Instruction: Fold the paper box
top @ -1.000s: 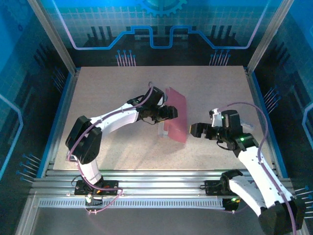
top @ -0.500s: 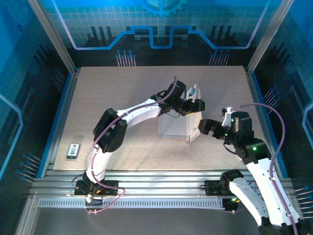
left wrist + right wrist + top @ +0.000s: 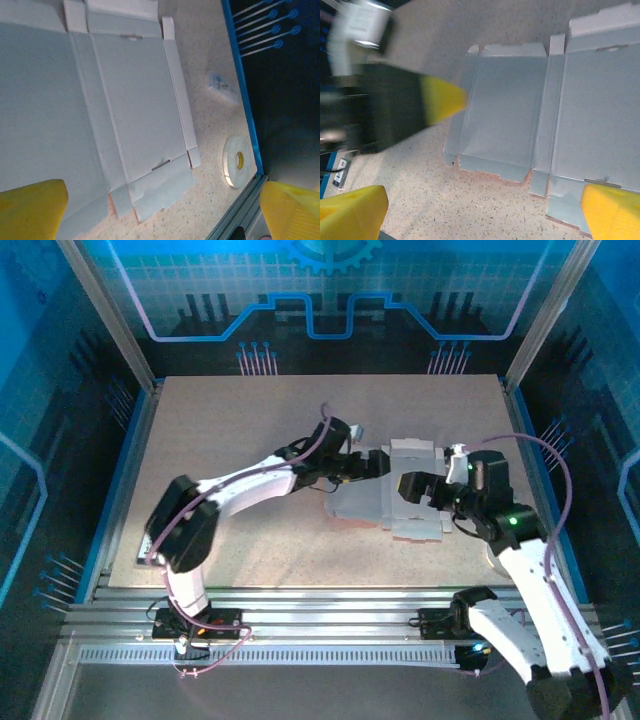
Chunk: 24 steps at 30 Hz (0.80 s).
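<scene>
Left hand (image 3: 372, 461) is wide open with nothing in it, above the left panel of the paper box (image 3: 368, 502). Right hand (image 3: 413, 487) is also wide open and empty, above the box's right half, facing the left hand. Box lies flat on the surface (image 3: 230, 420), whitish face up, panels side by side under the two hands, creases running roughly away from the arm bases. Both hands are about equally near, left panel by the left hand, right panel under the right. Likely next: lift a side panel and fold it inward along a crease.
</scene>
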Each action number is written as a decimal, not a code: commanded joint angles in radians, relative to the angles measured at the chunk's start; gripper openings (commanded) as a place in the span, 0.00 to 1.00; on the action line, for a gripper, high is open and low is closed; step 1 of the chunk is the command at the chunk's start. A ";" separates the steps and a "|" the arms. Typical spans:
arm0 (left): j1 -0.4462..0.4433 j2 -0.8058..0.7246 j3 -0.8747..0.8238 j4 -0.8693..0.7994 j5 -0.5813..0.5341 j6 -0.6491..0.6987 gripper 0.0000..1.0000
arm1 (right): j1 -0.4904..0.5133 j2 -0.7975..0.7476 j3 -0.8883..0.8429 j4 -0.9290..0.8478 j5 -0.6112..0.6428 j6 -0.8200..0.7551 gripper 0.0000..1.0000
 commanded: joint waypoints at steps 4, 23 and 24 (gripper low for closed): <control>0.048 -0.318 -0.257 -0.095 -0.141 0.076 0.99 | 0.078 0.229 0.004 0.176 -0.007 0.045 1.00; 0.199 -0.925 -0.651 -0.227 -0.126 0.083 0.99 | 0.340 1.049 0.548 0.235 0.129 0.076 1.00; 0.199 -0.939 -0.650 -0.242 -0.128 0.084 0.99 | 0.349 1.081 0.574 0.226 0.134 0.078 1.00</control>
